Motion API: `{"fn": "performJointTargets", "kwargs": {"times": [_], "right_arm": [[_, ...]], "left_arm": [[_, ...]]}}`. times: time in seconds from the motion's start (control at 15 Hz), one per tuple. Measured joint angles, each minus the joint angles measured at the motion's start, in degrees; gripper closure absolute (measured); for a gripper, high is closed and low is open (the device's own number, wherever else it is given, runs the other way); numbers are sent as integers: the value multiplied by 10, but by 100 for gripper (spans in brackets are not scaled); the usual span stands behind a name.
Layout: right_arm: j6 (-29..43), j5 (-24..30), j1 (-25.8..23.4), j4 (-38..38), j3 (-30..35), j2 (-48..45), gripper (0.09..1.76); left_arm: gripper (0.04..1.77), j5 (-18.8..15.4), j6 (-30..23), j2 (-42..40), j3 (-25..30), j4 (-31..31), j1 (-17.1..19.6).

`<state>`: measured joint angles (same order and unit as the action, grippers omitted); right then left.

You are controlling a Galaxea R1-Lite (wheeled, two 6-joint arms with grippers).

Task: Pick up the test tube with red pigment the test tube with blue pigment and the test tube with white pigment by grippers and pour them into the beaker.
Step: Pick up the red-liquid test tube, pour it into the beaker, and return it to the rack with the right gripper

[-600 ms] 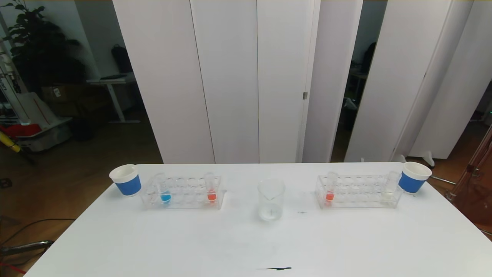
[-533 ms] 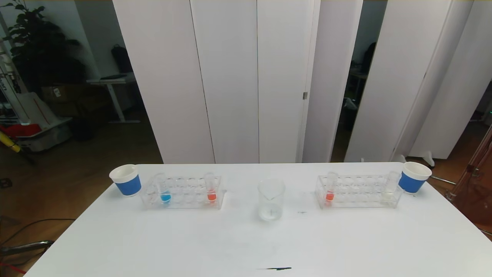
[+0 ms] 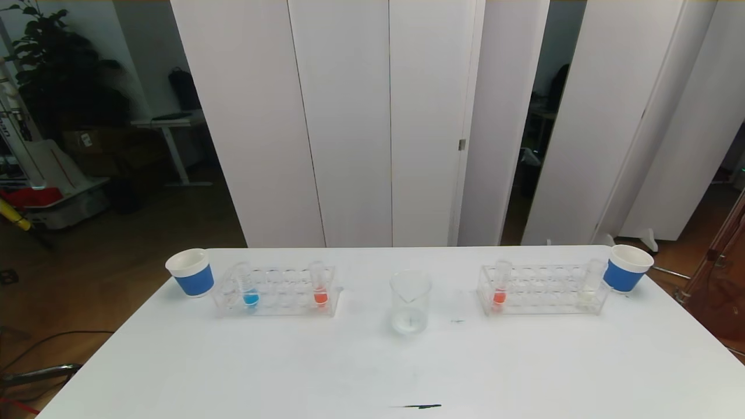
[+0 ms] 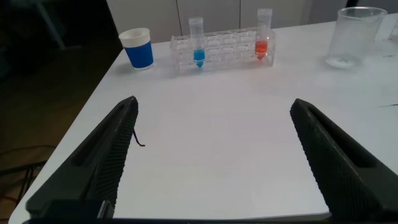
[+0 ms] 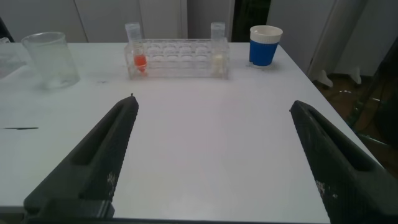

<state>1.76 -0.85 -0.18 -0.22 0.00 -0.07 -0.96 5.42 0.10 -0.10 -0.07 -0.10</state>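
A: What is on the bench (image 3: 372, 372)?

B: Beaker (image 3: 411, 301) at centre; blue tube (image 3: 249, 286) racked left, white tube (image 3: 591, 284) racked right. My left jaws (image 4: 211, 155) and right jaws (image 5: 211, 158) gape, released, near its front edge.

A: Risks?

B: Clear tubes could slip or knock their red neighbours. Nothing has moved since earlier.

Nothing on the table (image 3: 372, 372) has moved

Both grippers' fingers (image 4: 112, 162) cut off below.
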Motion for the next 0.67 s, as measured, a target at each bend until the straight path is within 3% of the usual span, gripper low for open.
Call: {"fn": "performJointTargets", "kwargs": {"times": [0.67], "right_arm": [[0,0,0,0,0,0,10]], "left_arm": [[6,0,0,0,0,0,0]]}}
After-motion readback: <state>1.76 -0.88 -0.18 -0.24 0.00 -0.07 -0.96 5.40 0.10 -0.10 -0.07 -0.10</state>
